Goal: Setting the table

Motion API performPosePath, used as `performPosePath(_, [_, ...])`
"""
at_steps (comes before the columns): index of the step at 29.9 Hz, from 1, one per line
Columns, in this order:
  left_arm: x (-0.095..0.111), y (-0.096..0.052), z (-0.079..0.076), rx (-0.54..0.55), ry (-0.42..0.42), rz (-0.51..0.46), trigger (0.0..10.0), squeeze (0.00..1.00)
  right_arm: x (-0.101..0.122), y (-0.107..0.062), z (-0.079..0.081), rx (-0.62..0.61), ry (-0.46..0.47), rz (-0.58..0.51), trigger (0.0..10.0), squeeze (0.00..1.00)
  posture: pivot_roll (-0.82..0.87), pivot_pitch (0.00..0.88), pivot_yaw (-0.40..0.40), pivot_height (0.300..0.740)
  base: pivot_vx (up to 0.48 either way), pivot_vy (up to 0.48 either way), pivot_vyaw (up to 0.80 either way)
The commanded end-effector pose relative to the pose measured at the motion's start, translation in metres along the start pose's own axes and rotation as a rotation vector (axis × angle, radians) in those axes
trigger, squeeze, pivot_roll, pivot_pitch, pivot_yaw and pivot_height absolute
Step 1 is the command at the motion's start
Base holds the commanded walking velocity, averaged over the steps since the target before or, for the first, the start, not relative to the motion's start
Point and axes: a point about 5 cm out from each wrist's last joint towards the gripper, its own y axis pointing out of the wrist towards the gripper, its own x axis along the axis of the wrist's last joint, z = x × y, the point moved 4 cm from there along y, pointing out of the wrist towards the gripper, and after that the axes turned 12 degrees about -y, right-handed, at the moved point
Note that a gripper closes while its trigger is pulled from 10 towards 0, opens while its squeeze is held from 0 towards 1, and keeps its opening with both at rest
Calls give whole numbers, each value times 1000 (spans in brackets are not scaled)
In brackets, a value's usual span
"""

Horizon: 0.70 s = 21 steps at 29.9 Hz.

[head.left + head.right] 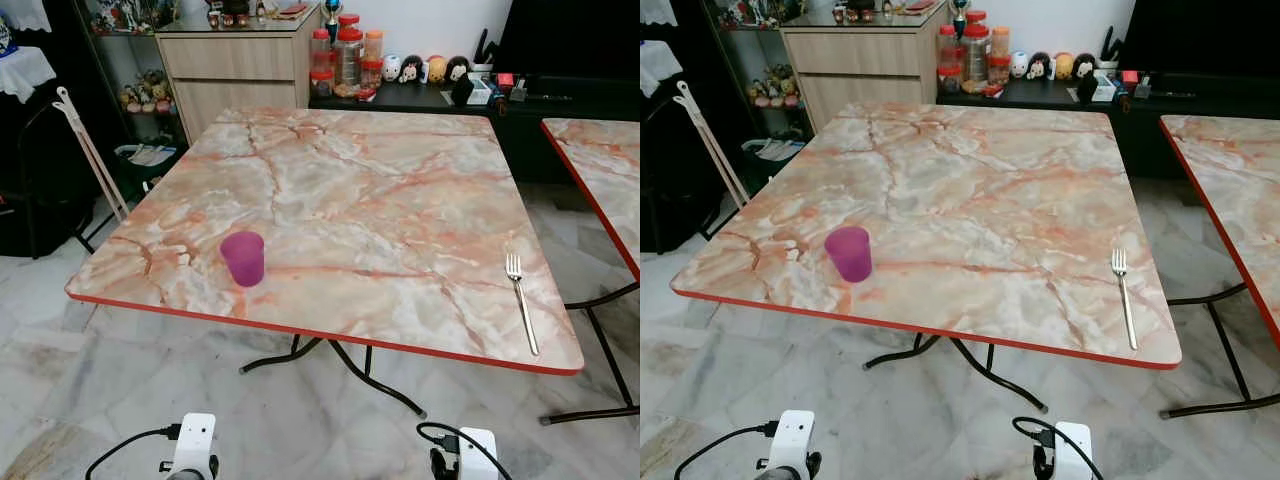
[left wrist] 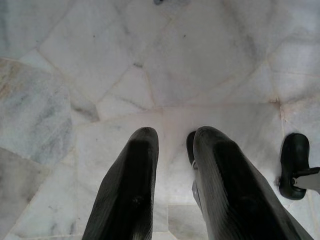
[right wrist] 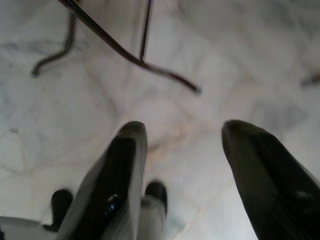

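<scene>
1. Down near the table's (image 1: 400, 150) front edge stands the purple cup (image 1: 243, 258), upright, toward its left corner.
2. Well apart from the cup, a fork (image 1: 521, 301) lies flat by the table's right edge, tines pointing away.
3. Below the table, the left gripper (image 2: 172, 137) hangs over the floor (image 2: 150, 60), fingers slightly parted, holding nothing.
4. Likewise the right gripper (image 3: 182, 130) hangs near the table's legs (image 3: 125, 50), spread wide and empty.
</scene>
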Motion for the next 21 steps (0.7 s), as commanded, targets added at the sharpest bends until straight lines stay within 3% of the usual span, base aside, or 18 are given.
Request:
performPosePath(1, [-3, -1, 2, -1, 14, 11, 10000, 0, 7, 0, -3, -3, -26, -50, 10000, 0, -37, 0, 9, 725, 0, 0, 0])
performPosePath(6, [-4, -1, 2, -5, 28, 14, 10000, 0, -2, -19, -9, -23, -61, -155, 10000, 0, -43, 0, 10, 725, 0, 0, 0])
performPosePath(10, [-2, 0, 2, -9, 38, 13, 10000, 0, 6, -28, -16, -58, -111, -251, 10000, 0, -66, 0, 21, 725, 0, 0, 0])
performPosePath(12, [-1, 0, 2, -11, 44, 12, 10000, 0, 18, -33, -16, -50, -168, -323, 10000, 0, -73, 0, 23, 725, 0, 0, 0])
performPosePath(13, [-1, 0, 2, -11, 44, 12, 10000, 0, 18, -33, -16, -50, -168, -323, 10000, 0, -73, 0, 23, 725, 0, 0, 0])
performPosePath(15, [1, 0, 2, -13, 45, 8, 10000, 0, 38, -41, -19, -65, -172, -426, 10000, 0, -73, 0, 21, 725, 0, 0, 0])
performPosePath(21, [2, 0, 2, -10, 41, 4, 10000, 0, 80, -54, -18, -81, -200, -591, 10000, 0, -71, 0, 16, 725, 0, 0, 0])
